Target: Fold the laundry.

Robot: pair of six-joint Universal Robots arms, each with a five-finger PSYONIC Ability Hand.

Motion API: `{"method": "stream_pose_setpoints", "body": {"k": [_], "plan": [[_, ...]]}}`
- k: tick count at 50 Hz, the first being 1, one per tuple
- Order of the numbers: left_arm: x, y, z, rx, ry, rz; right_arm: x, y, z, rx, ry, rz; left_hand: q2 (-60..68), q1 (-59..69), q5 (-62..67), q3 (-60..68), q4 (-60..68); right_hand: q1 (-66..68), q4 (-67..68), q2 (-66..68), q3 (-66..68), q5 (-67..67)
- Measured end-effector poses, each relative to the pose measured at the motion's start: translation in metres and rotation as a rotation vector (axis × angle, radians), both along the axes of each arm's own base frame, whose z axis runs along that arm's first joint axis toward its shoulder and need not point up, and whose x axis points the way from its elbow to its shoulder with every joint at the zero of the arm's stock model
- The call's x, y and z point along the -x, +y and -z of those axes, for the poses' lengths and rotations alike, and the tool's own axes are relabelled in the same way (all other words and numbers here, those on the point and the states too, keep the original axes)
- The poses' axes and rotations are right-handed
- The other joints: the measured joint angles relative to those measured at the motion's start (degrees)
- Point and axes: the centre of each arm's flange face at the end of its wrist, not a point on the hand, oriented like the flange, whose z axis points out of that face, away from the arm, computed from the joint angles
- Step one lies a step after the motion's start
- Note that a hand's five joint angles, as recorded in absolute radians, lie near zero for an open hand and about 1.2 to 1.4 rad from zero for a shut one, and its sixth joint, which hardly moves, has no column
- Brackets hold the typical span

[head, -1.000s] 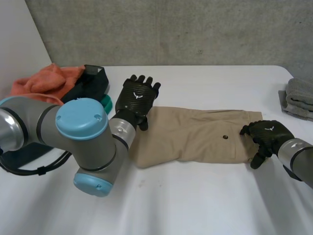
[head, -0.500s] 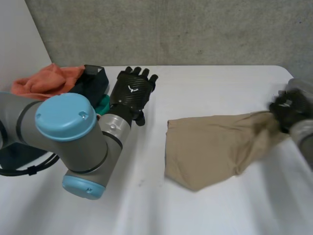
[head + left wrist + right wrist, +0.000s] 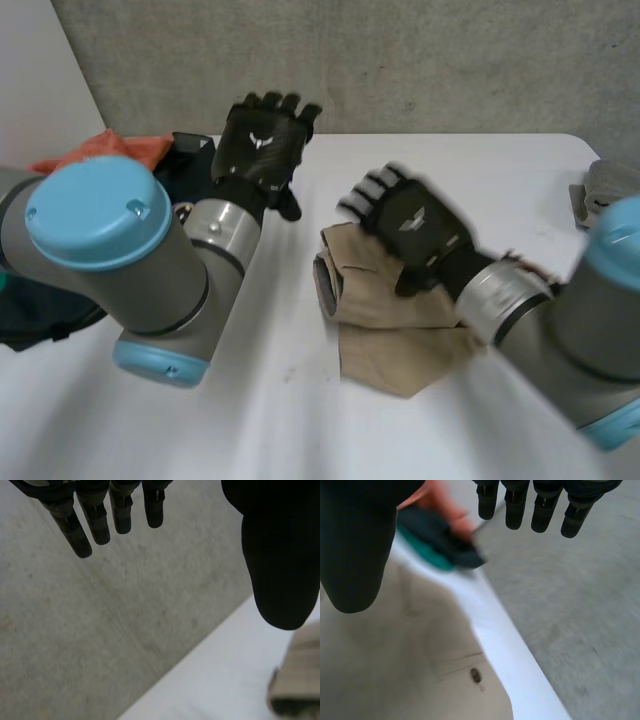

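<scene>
Left hand (image 3: 262,145) in the air, fingers straight, empty, at 10 o'clock from the shorts (image 3: 385,335). Right hand (image 3: 412,228) over the shorts' 12 o'clock edge, fingers straight, holding nothing.

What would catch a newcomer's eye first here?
The right hand, open, poised over the tan shorts, which lie bunched and doubled over in the middle of the table. Then the left hand, open and raised near the orange cloth at the far left corner.

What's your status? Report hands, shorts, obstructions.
Left hand open, raised clear of the shorts. Right hand open over the tan shorts, which lie doubled over. Orange cloth and grey towel off to the sides.
</scene>
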Motion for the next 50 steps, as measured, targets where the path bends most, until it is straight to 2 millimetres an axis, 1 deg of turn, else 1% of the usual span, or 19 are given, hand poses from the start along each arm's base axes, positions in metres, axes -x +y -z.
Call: {"method": "stream_pose_setpoints", "body": {"k": [4,7,8,10,11,12,14,17,21,25,31,34,37,40,42,46,48,49,50], "plan": [[0.014,0.003,-0.013,0.008,0.052,0.039,0.026,-0.018,-0.027,-0.166,-0.221,0.102,0.0,0.0,0.0,0.0,0.0,0.0,0.0,0.0,0.0,0.0],[0.029,0.007,-0.012,-0.015,0.063,0.08,0.044,-0.032,-0.033,-0.254,-0.288,0.175,0.0,0.0,0.0,0.0,0.0,0.0,0.0,0.0,0.0,0.0],[0.032,0.008,-0.011,-0.021,0.061,0.088,0.046,-0.034,-0.033,-0.265,-0.291,0.186,0.0,0.0,0.0,0.0,0.0,0.0,0.0,0.0,0.0,0.0],[0.05,0.014,-0.001,-0.065,0.039,0.129,0.056,-0.048,-0.027,-0.324,-0.275,0.239,0.0,0.0,0.0,0.0,0.0,0.0,0.0,0.0,0.0,0.0],[0.055,0.015,0.002,-0.079,0.029,0.138,0.057,-0.051,-0.025,-0.336,-0.265,0.248,0.0,0.0,0.0,0.0,0.0,0.0,0.0,0.0,0.0,0.0],[0.057,0.016,0.005,-0.088,0.022,0.143,0.057,-0.054,-0.023,-0.346,-0.256,0.254,0.0,0.0,0.0,0.0,0.0,0.0,0.0,0.0,0.0,0.0],[0.07,0.019,0.02,-0.138,-0.019,0.163,0.058,-0.065,-0.013,-0.395,-0.207,0.274,0.0,0.0,0.0,0.0,0.0,0.0,0.0,0.0,0.0,0.0],[0.08,0.021,0.04,-0.204,-0.075,0.173,0.055,-0.077,0.003,-0.466,-0.143,0.282,0.0,0.0,0.0,0.0,0.0,0.0,0.0,0.0,0.0,0.0],[0.083,0.023,0.062,-0.28,-0.138,0.174,0.051,-0.086,0.021,-0.54,-0.088,0.28,0.0,0.0,0.0,0.0,0.0,0.0,0.0,0.0,0.0,0.0],[0.08,0.026,0.081,-0.352,-0.195,0.161,0.048,-0.092,0.038,-0.586,-0.045,0.278,0.0,0.0,0.0,0.0,0.0,0.0,0.0,0.0,0.0,0.0],[0.064,0.032,0.113,-0.476,-0.312,0.094,0.049,-0.098,0.066,-0.585,0.066,0.283,0.0,0.0,0.0,0.0,0.0,-0.01,0.0,0.0,0.0,0.0],[0.055,0.035,0.125,-0.521,-0.359,0.07,0.051,-0.098,0.077,-0.567,0.133,0.294,0.0,0.0,0.0,-0.01,0.0,-0.6,0.0,-0.33,0.0,0.0],[0.05,0.038,0.13,-0.546,-0.386,0.06,0.054,-0.097,0.085,-0.54,0.205,0.306,-0.27,-0.47,0.0,-1.45,0.0,-2.56,0.0,-2.44,0.0,0.0],[0.049,0.039,0.13,-0.551,-0.392,0.06,0.055,-0.096,0.086,-0.519,0.235,0.313,-1.18,-1.51,0.0,-2.43,0.0,-3.37,0.0,-2.92,0.0,0.0],[0.049,0.04,0.122,-0.539,-0.38,0.065,0.056,-0.096,0.082,-0.49,0.241,0.319,-1.27,-1.61,0.0,-2.51,0.0,-3.57,0.0,-3.0,0.0,0.0],[0.05,0.041,0.088,-0.481,-0.318,0.079,0.056,-0.094,0.064,-0.399,0.211,0.324,-1.27,-1.61,0.0,-2.51,0.0,-3.6,0.0,-3.0,0.0,-0.1],[0.051,0.041,0.063,-0.433,-0.268,0.093,0.056,-0.087,0.044,-0.311,0.177,0.321,-1.27,-1.61,0.02,-2.51,0.0,-3.6,0.0,-3.0,0.0,-0.1],[0.051,0.042,0.052,-0.411,-0.245,0.102,0.055,-0.083,0.038,-0.283,0.166,0.317,-1.27,-1.61,0.02,-2.51,0.0,-3.6,0.0,-3.0,0.0,-0.09],[0.051,0.042,0.049,-0.404,-0.238,0.105,0.055,-0.081,0.035,-0.27,0.161,0.314,-1.27,-1.61,0.02,-2.51,0.0,-3.61,0.0,-3.0,0.0,-0.11]]}}
